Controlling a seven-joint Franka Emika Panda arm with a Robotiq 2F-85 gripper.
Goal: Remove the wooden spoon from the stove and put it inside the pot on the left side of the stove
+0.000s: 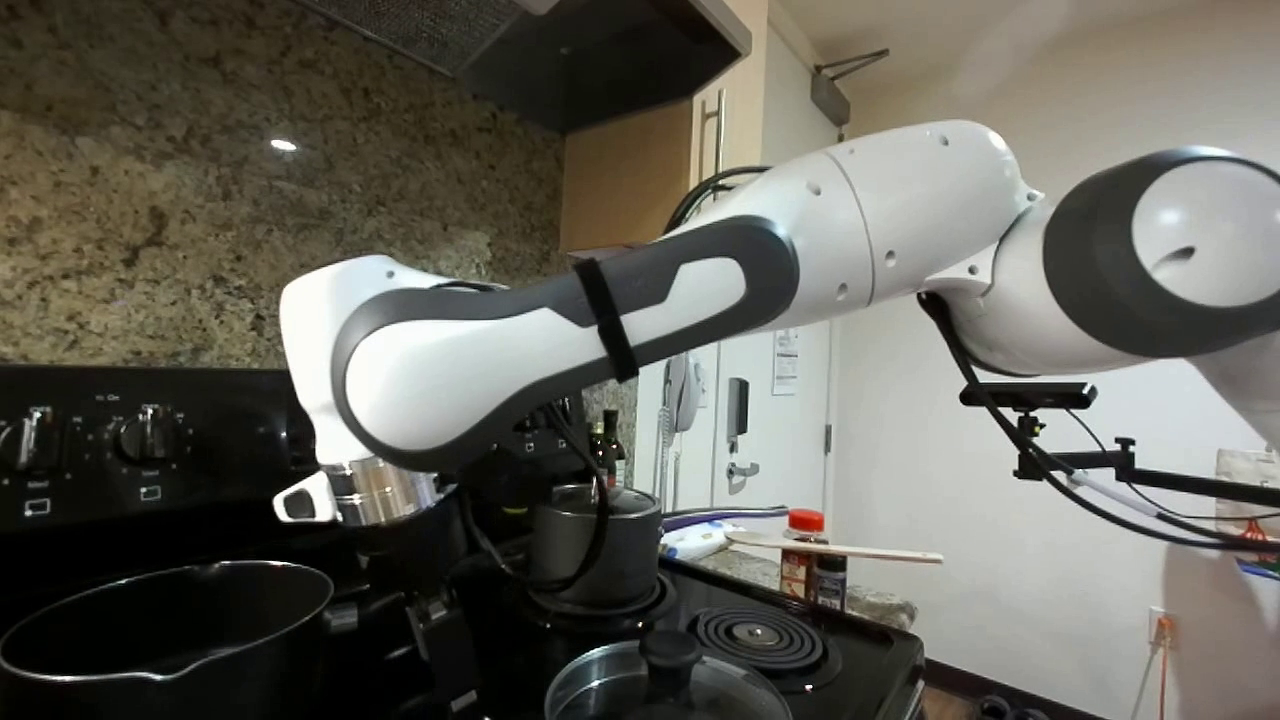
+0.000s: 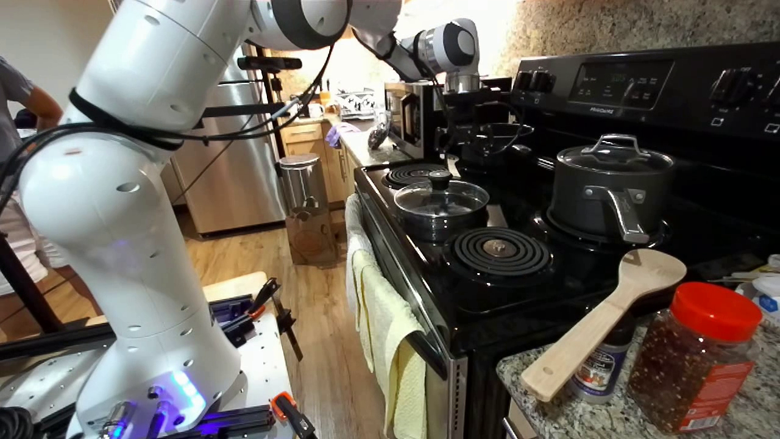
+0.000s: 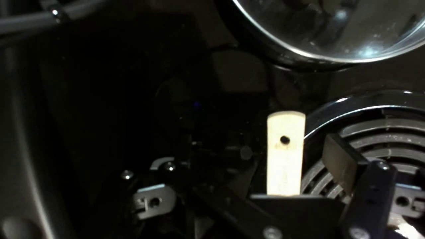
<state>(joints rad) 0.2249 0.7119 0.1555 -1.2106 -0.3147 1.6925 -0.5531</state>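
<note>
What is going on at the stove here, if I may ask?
A robot arm reaches over the stove, its fingers open close to a spoon there. The spoon does not look gripped. It is meant to go into the big pot, and that has not happened yet.

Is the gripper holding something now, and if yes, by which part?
Nothing is held: the gripper stands open; in the wrist view, a gap shows between the wooden spoon's handle and a finger pad.
</note>
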